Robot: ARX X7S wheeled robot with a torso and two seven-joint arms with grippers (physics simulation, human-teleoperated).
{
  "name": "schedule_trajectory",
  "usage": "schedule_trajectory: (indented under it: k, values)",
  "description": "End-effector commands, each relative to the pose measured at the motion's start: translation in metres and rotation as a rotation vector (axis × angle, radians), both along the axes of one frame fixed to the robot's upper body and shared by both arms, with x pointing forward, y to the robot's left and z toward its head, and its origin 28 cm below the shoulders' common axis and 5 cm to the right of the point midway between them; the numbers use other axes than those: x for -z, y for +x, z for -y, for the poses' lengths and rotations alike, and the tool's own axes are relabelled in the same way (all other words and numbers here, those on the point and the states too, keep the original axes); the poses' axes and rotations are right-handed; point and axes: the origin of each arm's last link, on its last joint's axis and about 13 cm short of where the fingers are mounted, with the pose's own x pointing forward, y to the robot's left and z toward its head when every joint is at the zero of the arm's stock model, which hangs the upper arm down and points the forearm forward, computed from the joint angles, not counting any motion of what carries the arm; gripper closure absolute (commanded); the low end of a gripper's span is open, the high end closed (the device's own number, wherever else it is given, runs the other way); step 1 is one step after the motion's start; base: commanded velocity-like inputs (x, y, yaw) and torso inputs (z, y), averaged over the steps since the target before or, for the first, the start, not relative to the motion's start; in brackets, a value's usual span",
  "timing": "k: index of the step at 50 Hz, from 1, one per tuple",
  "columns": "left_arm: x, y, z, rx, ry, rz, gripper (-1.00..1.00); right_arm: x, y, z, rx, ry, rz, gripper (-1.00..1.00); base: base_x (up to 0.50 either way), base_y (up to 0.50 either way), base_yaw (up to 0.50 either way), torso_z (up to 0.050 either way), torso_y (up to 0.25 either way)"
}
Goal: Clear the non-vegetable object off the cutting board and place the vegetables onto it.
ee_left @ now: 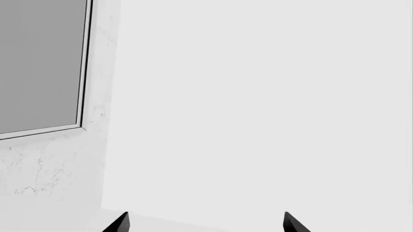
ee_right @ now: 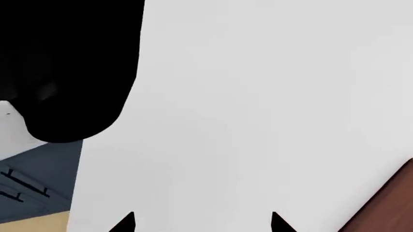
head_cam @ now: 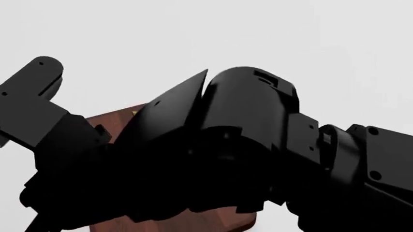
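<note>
Under the black robot arms [head_cam: 213, 159], which hide most of the head view, lies the dark brown wooden cutting board [head_cam: 113, 121]; both grippers, left [ee_left: 205, 223] and right [ee_right: 202, 223], stand wide and empty, so reaching blind risks knocking unseen food.

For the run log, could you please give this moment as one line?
cutting board: mostly hidden by arms | left pincer: open, empty | right pincer: open, empty | vegetables: unseen

Cutting board [head_cam: 110, 123] dark reddish-brown (plank grain faint); arms [head_cam: 245, 145] black; table [head_cam: 193, 34] white.
</note>
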Motion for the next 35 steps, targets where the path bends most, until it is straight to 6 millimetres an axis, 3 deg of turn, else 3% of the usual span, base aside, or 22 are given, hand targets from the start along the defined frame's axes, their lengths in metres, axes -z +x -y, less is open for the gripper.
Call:
schedule_trajectory:
  k: [1,17,35]
  values:
    - [-0.002,0.0,0.001,0.002,-0.001,0.003,-1.0,-0.004,-0.012,0.0,0.0,-0.096,-0.045,-1.0,0.0,0.0,0.0,0.0,0.0]
    - [-0.003,-0.002,0.0,0.0,-0.003,0.006,-1.0,-0.016,-0.035,-0.005,-0.036,-0.19,-0.076,-1.0,0.0,0.0,0.0,0.0,0.0]
    - [-0.002,-0.002,0.001,0.005,-0.009,0.006,-1.0,-0.017,-0.044,-0.011,-0.074,-0.256,-0.128,-1.0,0.0,0.0,0.0,0.0,0.0]
